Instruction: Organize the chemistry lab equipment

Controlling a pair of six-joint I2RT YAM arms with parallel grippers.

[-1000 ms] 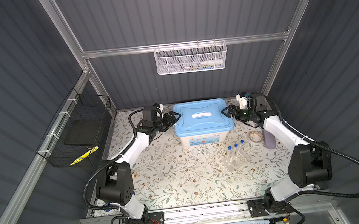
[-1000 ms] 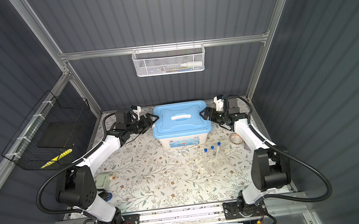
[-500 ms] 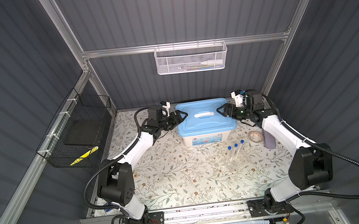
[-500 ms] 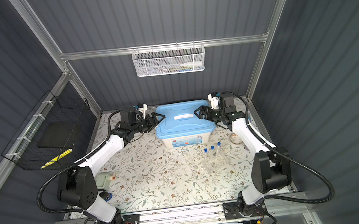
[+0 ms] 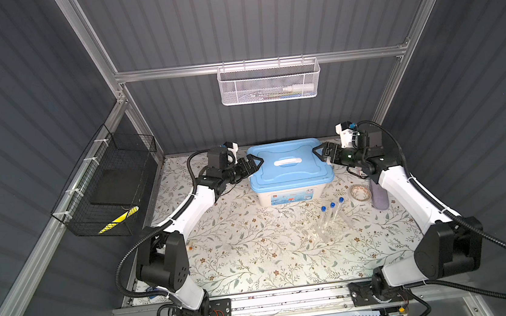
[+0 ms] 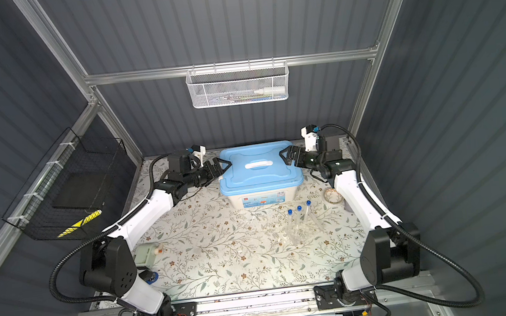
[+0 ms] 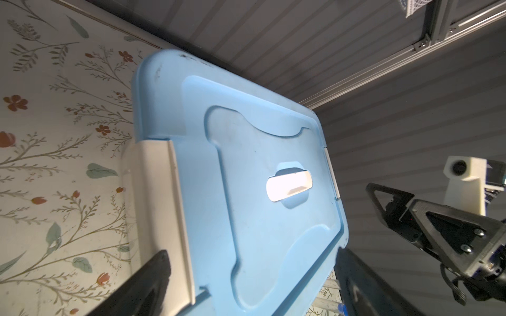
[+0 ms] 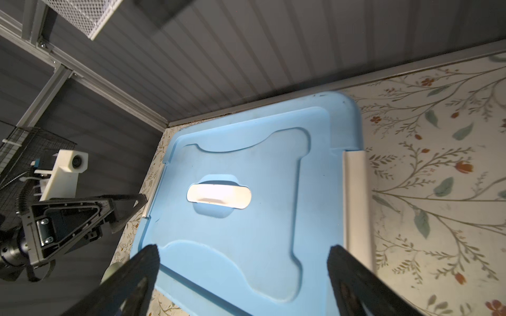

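Note:
A white box with a blue lid (image 5: 290,164) (image 6: 259,168) stands at the back middle of the flowered table. My left gripper (image 5: 253,162) (image 6: 224,164) (image 7: 250,254) is open at the lid's left end. My right gripper (image 5: 321,153) (image 6: 286,157) (image 8: 242,249) is open at its right end. Each wrist view shows the lid (image 7: 246,164) (image 8: 241,169) between spread fingers, with nothing gripped. Three clear blue-capped test tubes (image 5: 331,213) (image 6: 298,217) lie in front of the box, to its right. A small round dish (image 5: 360,192) (image 6: 333,196) sits beside the right arm.
A grey cylinder (image 5: 379,199) stands by the dish. A white mesh basket (image 5: 269,82) hangs on the back wall and a black wire basket (image 5: 112,185) on the left wall. A pale container (image 6: 147,254) and a small blue object (image 6: 152,277) lie by the left arm's base.
Both grippers have risen a little at the lid's two ends, the right one more. Their jaws have spread wider.

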